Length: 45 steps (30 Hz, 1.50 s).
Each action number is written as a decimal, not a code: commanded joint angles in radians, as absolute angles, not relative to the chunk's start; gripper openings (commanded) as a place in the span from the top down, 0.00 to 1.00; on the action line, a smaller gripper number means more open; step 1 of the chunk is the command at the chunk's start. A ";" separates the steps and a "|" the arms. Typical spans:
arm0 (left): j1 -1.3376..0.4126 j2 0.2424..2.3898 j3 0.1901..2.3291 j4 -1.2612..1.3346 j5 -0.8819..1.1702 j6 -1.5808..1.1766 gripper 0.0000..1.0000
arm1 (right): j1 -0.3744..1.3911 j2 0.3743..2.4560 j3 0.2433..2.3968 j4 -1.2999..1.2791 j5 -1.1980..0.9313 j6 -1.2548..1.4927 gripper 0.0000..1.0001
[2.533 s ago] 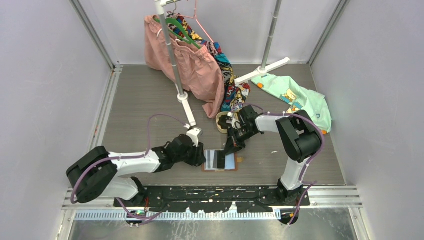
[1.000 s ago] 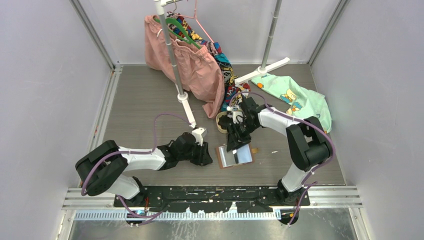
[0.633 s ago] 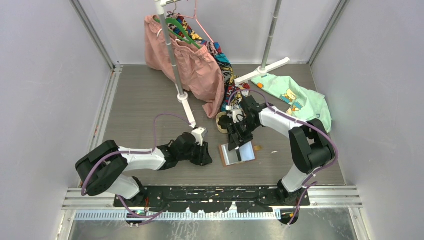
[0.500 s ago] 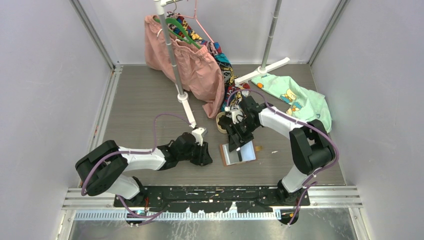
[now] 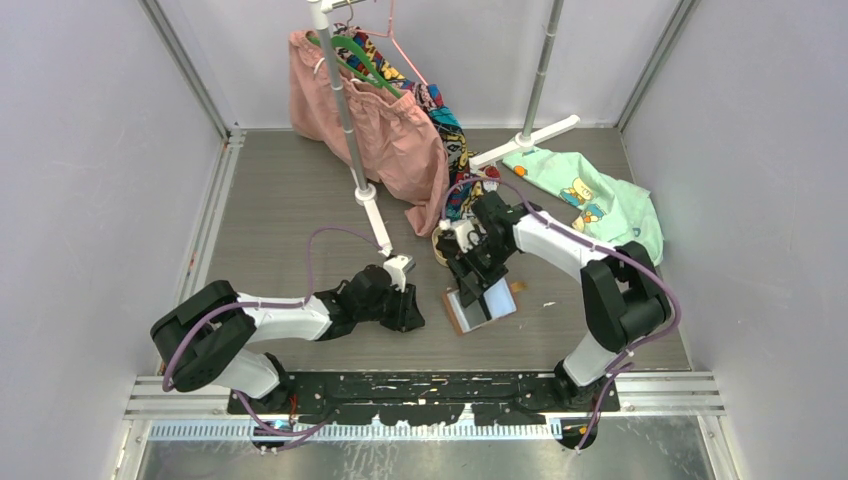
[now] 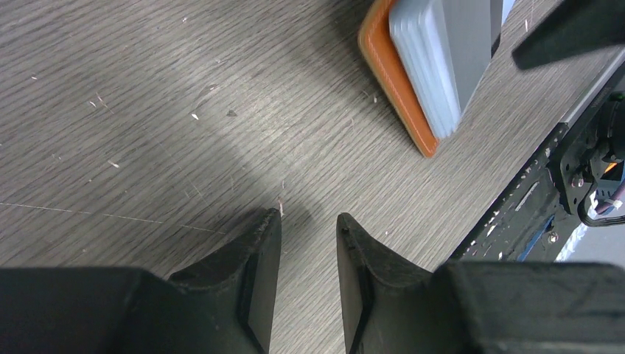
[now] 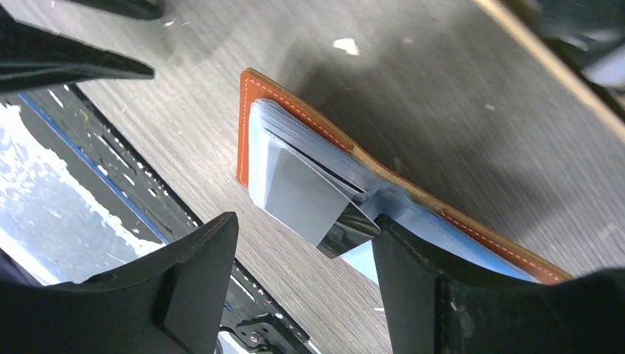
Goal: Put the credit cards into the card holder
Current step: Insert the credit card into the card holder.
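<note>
Top view: the card holder (image 5: 484,304) lies open on the table (image 5: 290,210), its long axis tilted, directly under the right end effector (image 5: 468,288); the left end effector (image 5: 412,312) waits just left of it

Left wrist: fingers narrowly parted, empty, holder ahead-right

Right wrist: fingers wide apart, straddling a grey credit card (image 7: 298,188) in the holder, gripping nothing

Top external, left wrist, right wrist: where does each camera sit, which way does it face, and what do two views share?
Top external: above and behind; looks down at the table; both arms show.
Left wrist: on that wrist; faces the table; left end effector shows.
Right wrist: on that wrist; faces the card holder; right end effector shows.
Shared: the card holder.
</note>
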<state>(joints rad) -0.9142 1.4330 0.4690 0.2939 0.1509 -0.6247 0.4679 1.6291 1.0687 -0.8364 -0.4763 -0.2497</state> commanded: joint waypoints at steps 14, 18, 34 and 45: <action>-0.917 1.456 0.479 0.402 0.196 -0.690 0.68 | 0.564 1.568 1.100 -0.806 -0.310 -0.265 0.29; -0.922 1.464 0.467 0.447 0.210 -0.725 0.68 | 0.558 1.574 1.083 -0.809 -0.257 -0.299 0.62; -0.976 1.667 0.502 0.618 0.261 -0.821 0.71 | 0.602 1.732 1.097 -0.856 -0.273 -0.290 0.91; -0.971 1.677 0.549 0.529 0.227 -0.775 0.72 | 0.610 1.762 1.120 -0.874 -0.406 -0.253 0.91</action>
<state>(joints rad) -0.9726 1.6588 0.5220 0.5743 0.2554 -0.8097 0.6064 1.7588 1.0821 -0.8654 -0.3294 -0.2745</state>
